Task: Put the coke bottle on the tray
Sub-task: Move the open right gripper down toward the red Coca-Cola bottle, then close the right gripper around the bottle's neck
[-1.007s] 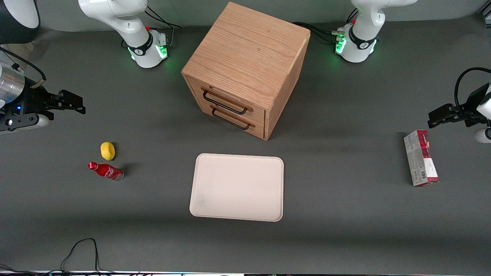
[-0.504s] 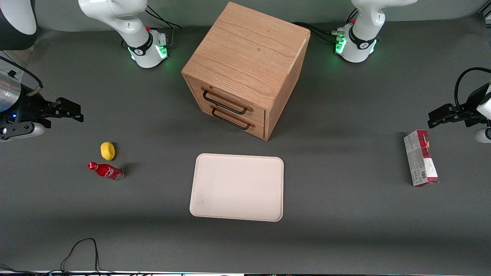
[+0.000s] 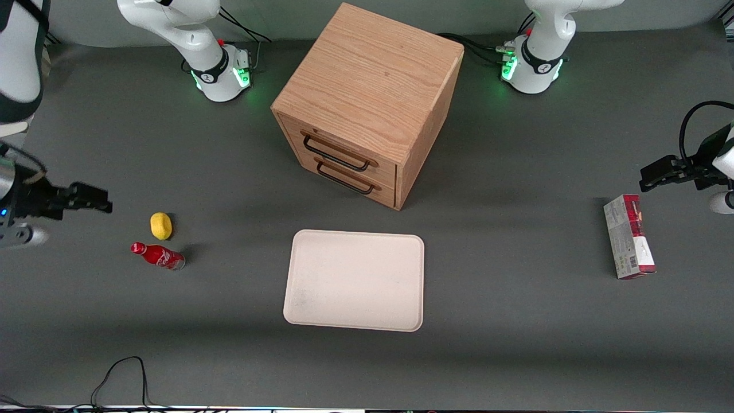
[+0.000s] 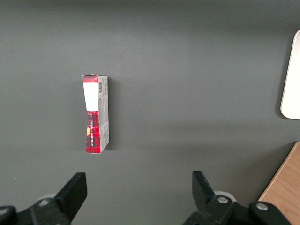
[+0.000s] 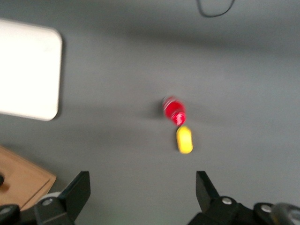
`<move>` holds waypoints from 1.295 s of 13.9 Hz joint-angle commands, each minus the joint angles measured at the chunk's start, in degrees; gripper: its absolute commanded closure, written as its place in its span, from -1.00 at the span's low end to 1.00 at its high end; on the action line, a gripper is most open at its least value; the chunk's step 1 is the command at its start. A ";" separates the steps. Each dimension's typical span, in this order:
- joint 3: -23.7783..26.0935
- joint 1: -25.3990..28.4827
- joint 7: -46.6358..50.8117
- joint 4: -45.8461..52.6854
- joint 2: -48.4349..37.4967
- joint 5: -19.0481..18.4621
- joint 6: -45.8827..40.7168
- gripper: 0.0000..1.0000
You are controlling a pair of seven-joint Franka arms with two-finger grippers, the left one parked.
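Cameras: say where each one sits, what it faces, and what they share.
Front view: high over the table, looking down on the wooden drawer cabinet; both arm bases and the open right pincer show.
Right wrist view: looks down past its pincer at the small red coke bottle and yellow lump.
Left wrist view: looks down at the red-and-grey carton.
Shared: the cream-white tray shows in all three.

— What crowds the coke bottle [image 3: 157, 256]?

— Only the yellow lump [image 3: 161, 225], just beside it and farther from the front camera. Open counter [image 3: 229, 355] lies nearer the camera.

— And from the bottle to the tray [image 3: 355, 279]?

— Bare counter between them. The wooden cabinet [image 3: 367, 103] stands farther from the camera than the tray. The tool [image 3: 92, 197], fingers spread, hangs above the counter near the bottle.
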 commanded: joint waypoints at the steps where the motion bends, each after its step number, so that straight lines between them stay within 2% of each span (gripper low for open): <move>1: -0.03 -2.81 0.24 15.34 13.28 0.81 -1.43 -1.00; 3: 0.15 -3.86 -0.20 15.35 14.61 0.98 1.65 -1.00; 8: 0.50 -3.69 -1.24 13.16 14.89 0.81 1.75 -1.00; 11: 0.15 -3.69 -3.00 2.64 10.94 0.89 5.41 -1.00; 16: 0.15 -2.90 -3.36 -30.03 -1.97 0.81 30.79 -1.00; 18: 0.15 -2.81 -4.41 -36.66 -3.83 0.55 36.53 -1.00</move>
